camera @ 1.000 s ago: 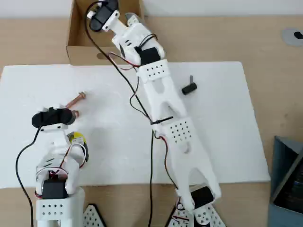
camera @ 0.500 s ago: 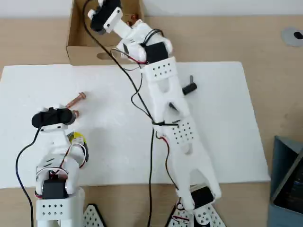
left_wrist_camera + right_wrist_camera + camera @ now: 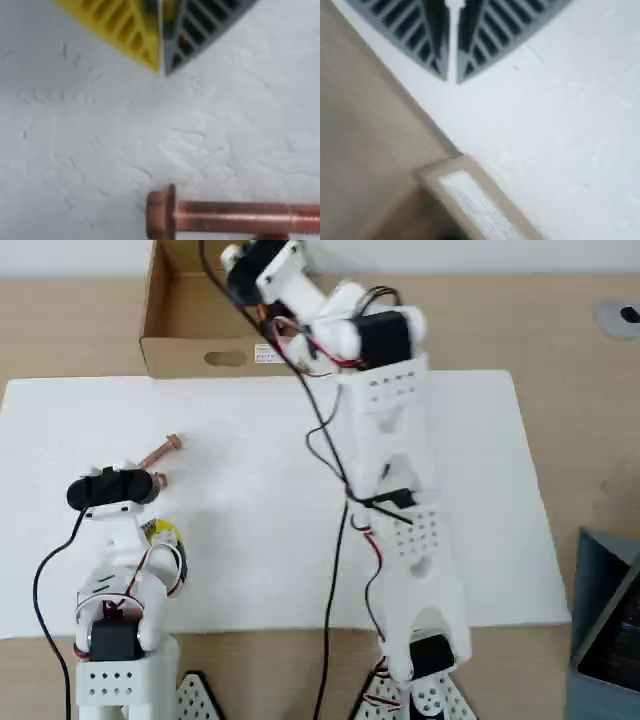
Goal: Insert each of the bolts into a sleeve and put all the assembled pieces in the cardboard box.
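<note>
A copper bolt (image 3: 160, 452) lies on the white foam mat (image 3: 250, 530) at the left, and a second copper bolt (image 3: 157, 480) lies just beside the left arm's wrist (image 3: 112, 490). In the left wrist view my left gripper (image 3: 161, 66) is shut and holds nothing; it hovers over the mat a short way from a copper bolt (image 3: 225, 217). The right arm (image 3: 390, 440) stretches across the mat to the cardboard box (image 3: 190, 350) at the back. My right gripper (image 3: 451, 75) is shut with nothing in it, above the mat by the box's edge (image 3: 470, 197).
A dark grey bin (image 3: 605, 610) stands off the mat at the right edge of the table. A small grey disc (image 3: 620, 315) lies at the back right. Black cables (image 3: 320, 460) hang along the right arm over the mat's middle.
The right arm swung to the right, and its wrist slid along the box's right end. It now covers the black sleeve piece that lay on the mat's back right. The left arm stayed still.
</note>
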Tool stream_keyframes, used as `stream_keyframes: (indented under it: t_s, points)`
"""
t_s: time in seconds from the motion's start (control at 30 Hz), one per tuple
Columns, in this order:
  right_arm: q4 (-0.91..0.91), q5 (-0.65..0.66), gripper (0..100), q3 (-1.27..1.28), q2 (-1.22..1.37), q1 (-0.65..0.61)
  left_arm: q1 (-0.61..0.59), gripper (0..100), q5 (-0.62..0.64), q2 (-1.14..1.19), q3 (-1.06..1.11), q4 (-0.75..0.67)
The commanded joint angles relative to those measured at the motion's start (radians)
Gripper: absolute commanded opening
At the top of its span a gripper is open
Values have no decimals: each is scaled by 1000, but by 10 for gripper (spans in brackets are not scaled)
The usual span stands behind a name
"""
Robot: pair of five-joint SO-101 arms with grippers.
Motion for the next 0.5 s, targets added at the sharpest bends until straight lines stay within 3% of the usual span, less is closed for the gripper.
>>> stream_keyframes:
  t_s: [0.0,0.2,0.47]
  points:
    - [25,11,12,-22,-110,61,-8,1,-3,-5,-9,-12]
    - [26,28,12,242,-269,107,-8,1,-3,-5,-9,-12]
    - [25,51,12,877,-604,107,-8,1,-3,-5,-9,-12]
